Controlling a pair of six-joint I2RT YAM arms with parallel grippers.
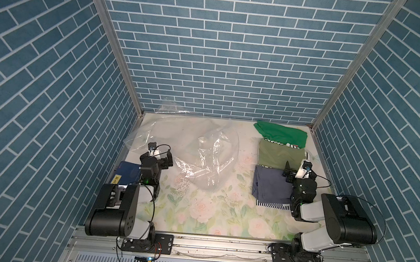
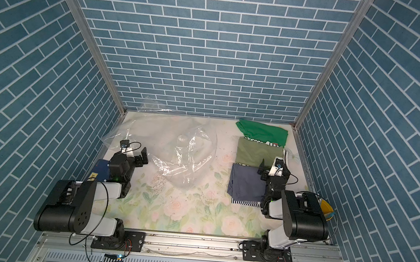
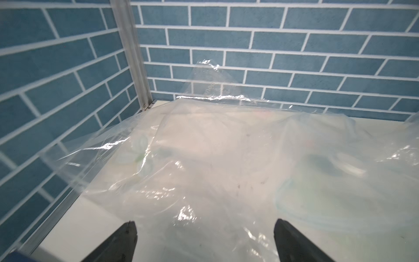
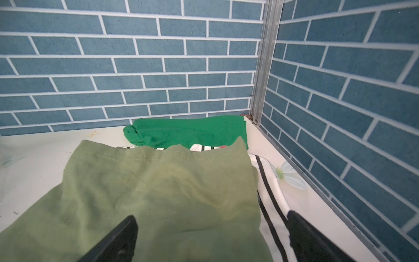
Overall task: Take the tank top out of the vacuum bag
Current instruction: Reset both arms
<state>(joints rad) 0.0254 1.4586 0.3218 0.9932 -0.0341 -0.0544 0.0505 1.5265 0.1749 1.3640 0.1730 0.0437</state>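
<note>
Left fingers [image 3: 122, 242] are spread wide with nothing between them, pointing toward 12 o'clock over the near edge of the vacuum bag [image 1: 208, 167]. My read: they sit at the bag's 9 o'clock side because that is where loose film can be pinned while cloth slides out. Right fingers [image 4: 120, 240] are spread too and empty, hanging over the olive garment [image 1: 279, 156] where it meets the navy garment [image 1: 269, 183]. I cannot tell whether they touch the cloth.

Moving outward, the bag lies crumpled at 11 o'clock on the floral surface [image 1: 196, 213], valve [image 1: 203, 139] facing up and one corner riding up the back wall. Nothing coloured shows through the plastic; a pale shape inside may just be the surface. The clothes run in a row along the 2 to 3 o'clock side, with a bright green garment [image 1: 281, 134] farthest back and a striped piece [image 1: 272, 205] peeking from under the navy. That keeps them well apart from the bag, presumably so the film cannot drape over them.

Which one is the tank top, I can't say; the removal looks done or nearly so.
</note>
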